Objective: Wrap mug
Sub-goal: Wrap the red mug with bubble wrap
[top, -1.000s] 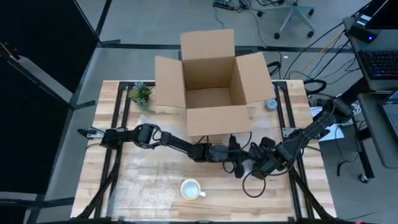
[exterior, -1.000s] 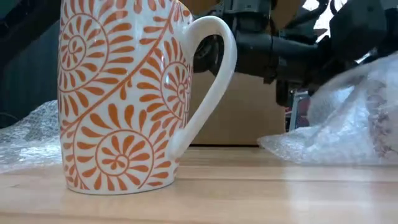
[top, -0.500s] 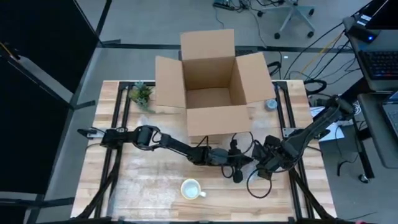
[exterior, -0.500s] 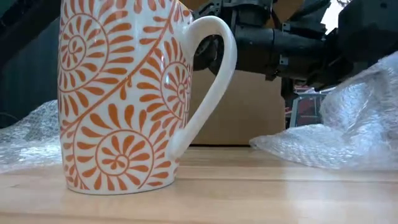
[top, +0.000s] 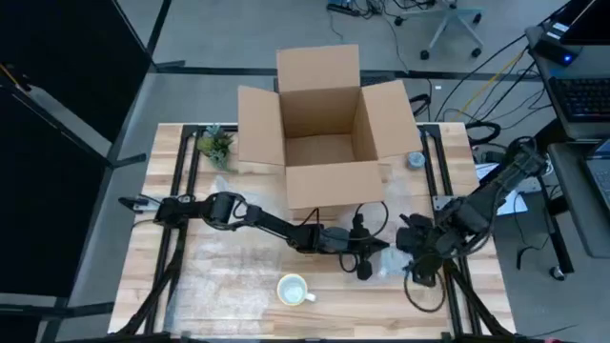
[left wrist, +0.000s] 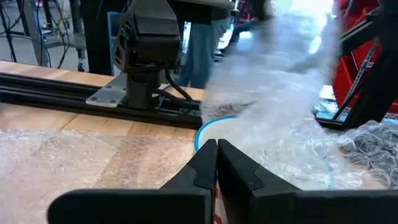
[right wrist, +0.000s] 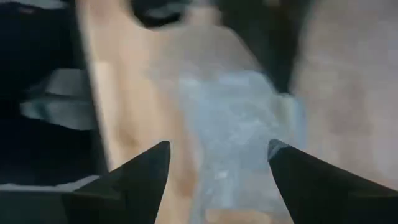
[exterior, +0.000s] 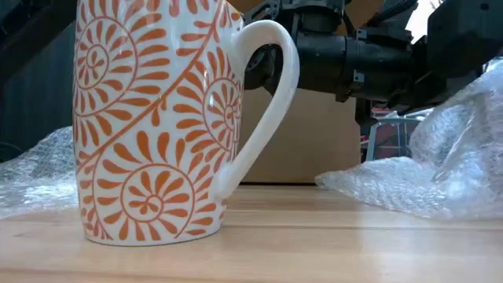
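Left gripper [top: 367, 259]: low over the middle of the table, fingers pressed together in the left wrist view, apparently holding a blue-rimmed mug that sits in the bubble wrap [left wrist: 286, 134].
Right gripper [top: 417, 270]: just beside the left one, toward the right edge of the table; its fingers [right wrist: 140, 171] stand spread wide with crumpled wrap between and beyond them, gripping nothing that I can see.
Other mug: upright on the bare wood near the front edge, apart from both grippers and not on the wrap; orange scroll pattern, handle [exterior: 267, 102] free.
Wrap: one part lies flat on the wood at the left, the rest is bunched at the right near the grippers.
Step in hand: likely wrapping the sheet around the blue-rimmed mug already on it.
Doing it well: keep the held mug low and steady, let the right gripper take a free edge rather than the bunched middle, and wrap it round evenly so nothing sweeps into the other mug.
Cardboard box [top: 324, 133]: flaps open at the back of the table, nothing visible inside.
Other mug's interior: looks empty from above.
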`<action>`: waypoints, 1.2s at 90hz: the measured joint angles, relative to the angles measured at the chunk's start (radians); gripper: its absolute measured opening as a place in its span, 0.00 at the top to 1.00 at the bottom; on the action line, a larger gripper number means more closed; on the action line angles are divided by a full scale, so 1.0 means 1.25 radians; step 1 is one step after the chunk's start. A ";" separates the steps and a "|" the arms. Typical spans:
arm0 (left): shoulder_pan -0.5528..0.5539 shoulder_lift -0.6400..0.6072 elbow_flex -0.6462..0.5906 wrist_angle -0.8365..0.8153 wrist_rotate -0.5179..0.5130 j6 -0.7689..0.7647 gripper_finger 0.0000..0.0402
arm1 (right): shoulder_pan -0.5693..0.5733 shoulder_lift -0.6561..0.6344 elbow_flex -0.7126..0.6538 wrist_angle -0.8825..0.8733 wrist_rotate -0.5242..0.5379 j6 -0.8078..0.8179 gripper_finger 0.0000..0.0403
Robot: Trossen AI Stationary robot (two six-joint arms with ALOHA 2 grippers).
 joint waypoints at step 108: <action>0.001 -0.001 -0.001 0.013 0.014 -0.001 1.00 | 0.067 0.467 0.000 -0.016 0.144 -0.081 0.39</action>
